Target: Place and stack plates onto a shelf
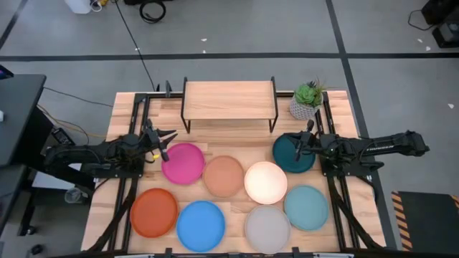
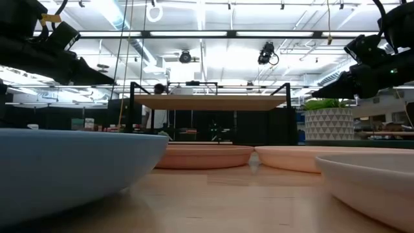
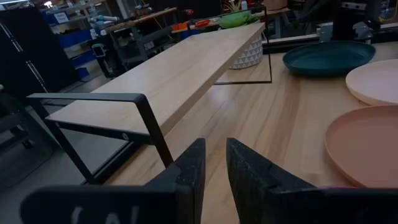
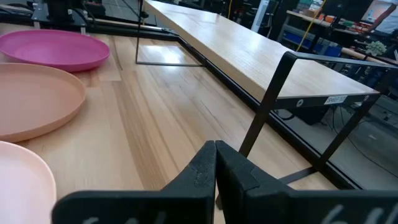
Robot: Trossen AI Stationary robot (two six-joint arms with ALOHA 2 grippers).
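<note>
Eight plates lie flat on the slatted table in the high view: pink [image 1: 183,163], tan [image 1: 224,175], cream [image 1: 266,182], dark teal [image 1: 292,153], orange [image 1: 153,212], blue [image 1: 201,226], pale grey [image 1: 267,228] and light teal [image 1: 306,207]. The shelf [image 1: 229,100] stands on its black legs near the far edge with a bare top. My left gripper [image 1: 169,142] [image 3: 216,162] hovers by the pink plate's far-left rim, its fingers a narrow gap apart. My right gripper [image 1: 295,143] [image 4: 216,152] hangs above the dark teal plate, shut and holding nothing.
A potted plant [image 1: 308,100] in a white pot stands right of the shelf, close to the right arm. Black rails run along the table's left and right sides. Bare wood lies between the shelf's legs and the far row of plates.
</note>
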